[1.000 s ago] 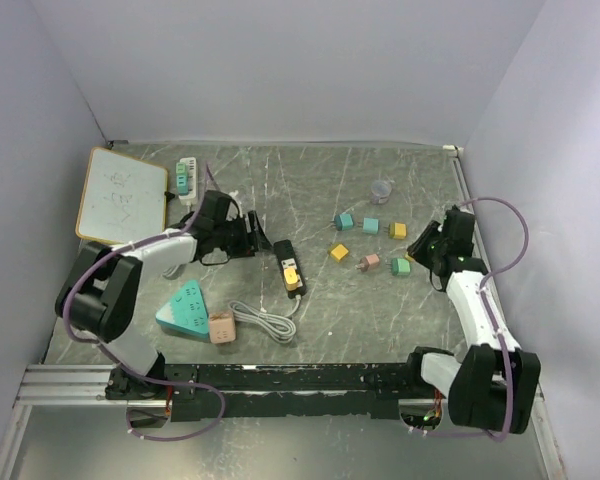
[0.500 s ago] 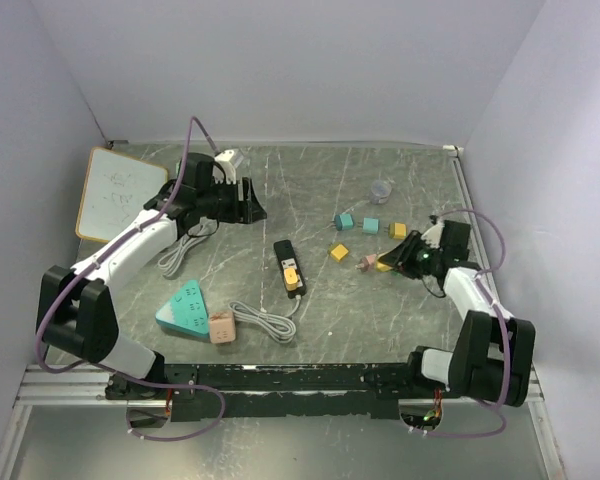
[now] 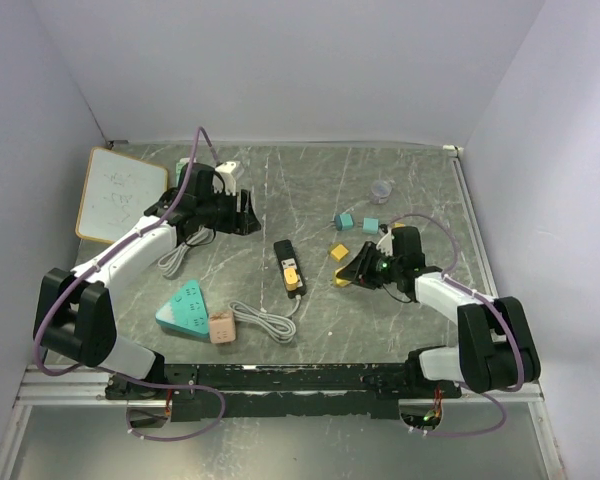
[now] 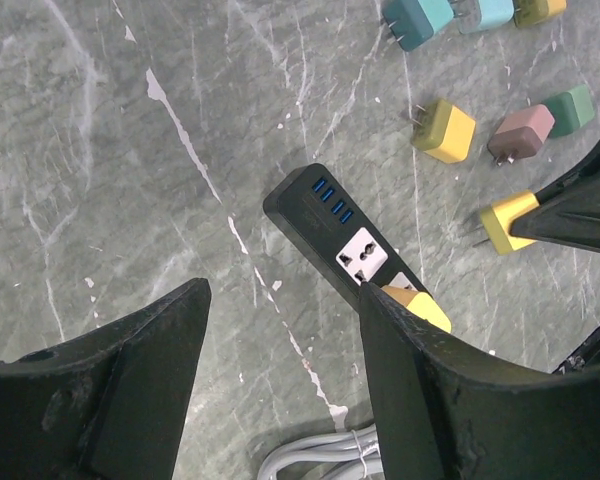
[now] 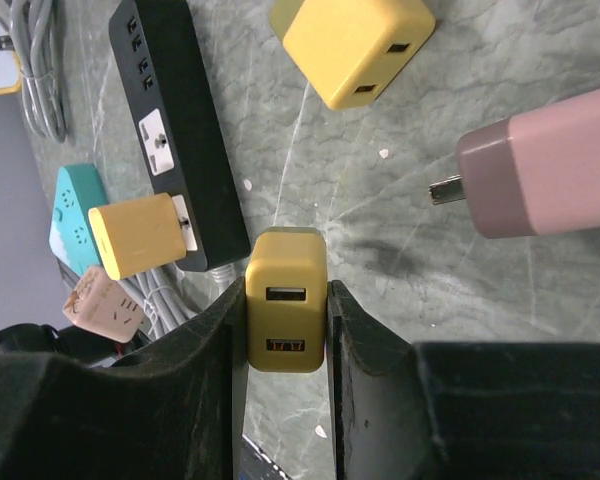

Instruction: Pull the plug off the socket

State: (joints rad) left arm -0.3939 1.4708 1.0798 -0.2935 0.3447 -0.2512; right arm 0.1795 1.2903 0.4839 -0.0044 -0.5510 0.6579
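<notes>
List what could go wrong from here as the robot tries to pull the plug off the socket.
1. The right claw is shut on a loose mustard adapter, while the orange plug sits in the black power strip. A full claw probably cannot grip that plug.
2. The left claw is open and holds nothing, so the unheld strip may lift or slide with the pull.
</notes>
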